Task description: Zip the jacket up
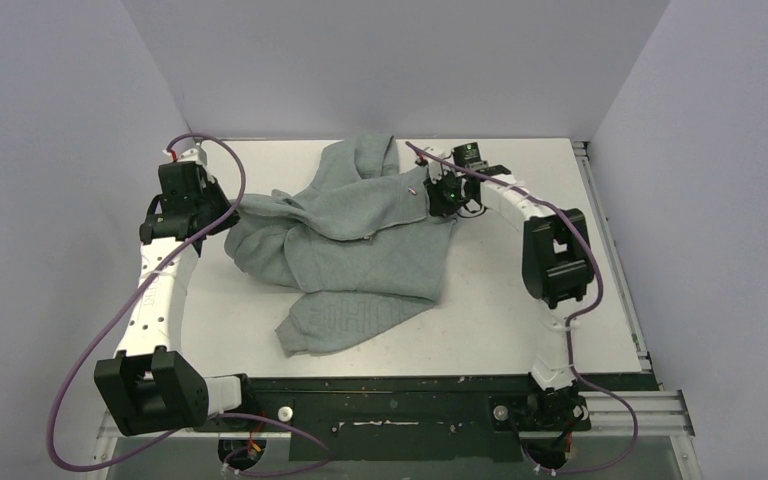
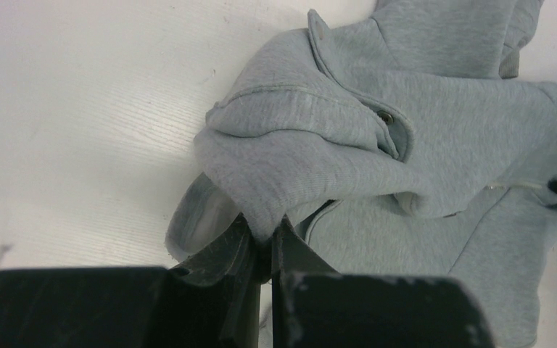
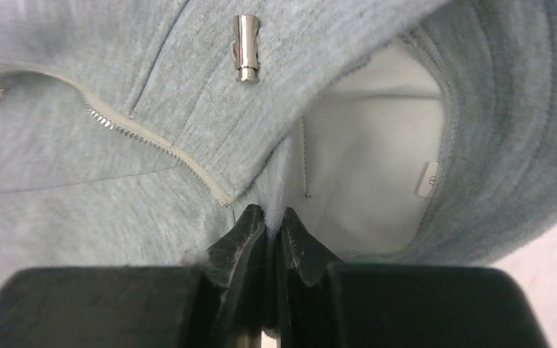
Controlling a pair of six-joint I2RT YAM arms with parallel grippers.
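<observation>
The light grey jacket (image 1: 360,235) lies crumpled in the middle of the white table (image 1: 520,310). My left gripper (image 1: 222,215) is shut on a fold of the jacket (image 2: 312,152) at its left edge; cloth bunches between the fingers (image 2: 226,250). At the jacket's right upper edge my right gripper (image 1: 434,196) is shut on the fabric edge (image 3: 279,181) beside the collar opening. The pale zipper (image 3: 152,141) runs diagonally to the left of the right gripper (image 3: 274,214), and a silver cord end (image 3: 246,47) lies above it. The zipper's slider is visible.
A sleeve with raised lettering (image 1: 345,320) sticks out toward the near edge. Purple cables (image 1: 230,165) loop off both arms. A black base rail (image 1: 380,400) runs along the near edge, and grey walls enclose the table on three sides.
</observation>
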